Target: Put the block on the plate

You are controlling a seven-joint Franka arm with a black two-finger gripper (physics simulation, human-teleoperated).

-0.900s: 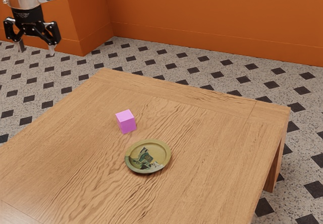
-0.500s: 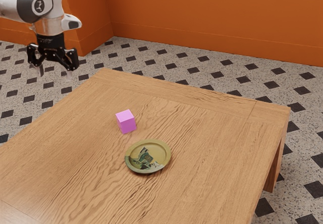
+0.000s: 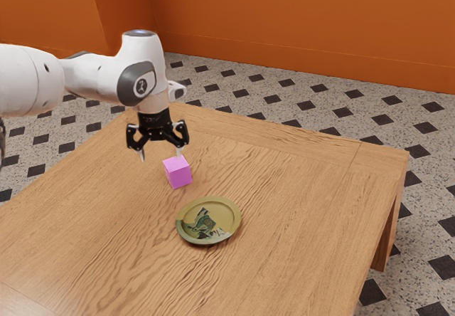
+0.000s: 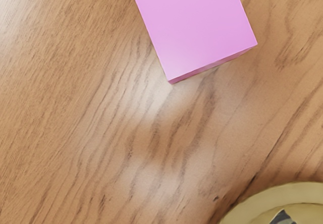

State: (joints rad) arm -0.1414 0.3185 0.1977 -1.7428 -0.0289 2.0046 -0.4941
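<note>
And here's the black two-finger gripper (image 3: 161,156) above the brown wooden table (image 3: 284,202), its fingers wide apart with nothing between them! The small glossy pink cube (image 3: 178,172) sits on the wood, and this is the whole play: on the exterior view's clock face it lies at about five o'clock from the gripper, near and lower down. So the move to come looks like a short shift that way, then a drop with a finger on either side. From the cube, the round olive-green plate with the dark pattern (image 3: 208,220) waits at about five o'clock, just a short carry off!

Over to what each camera brings. The exterior view gives the spread fingers and the plate's full round, though whether the finger nearer the cube would clear its top edge, I can't tell. The wrist view answers with the cube's square top face (image 4: 194,30), set at a slant to the hand, and wood between cube and plate rim. No long side to favour on a cube, so a small wrist turn might square the grip, and a straight drop from here could clip a corner
</note>
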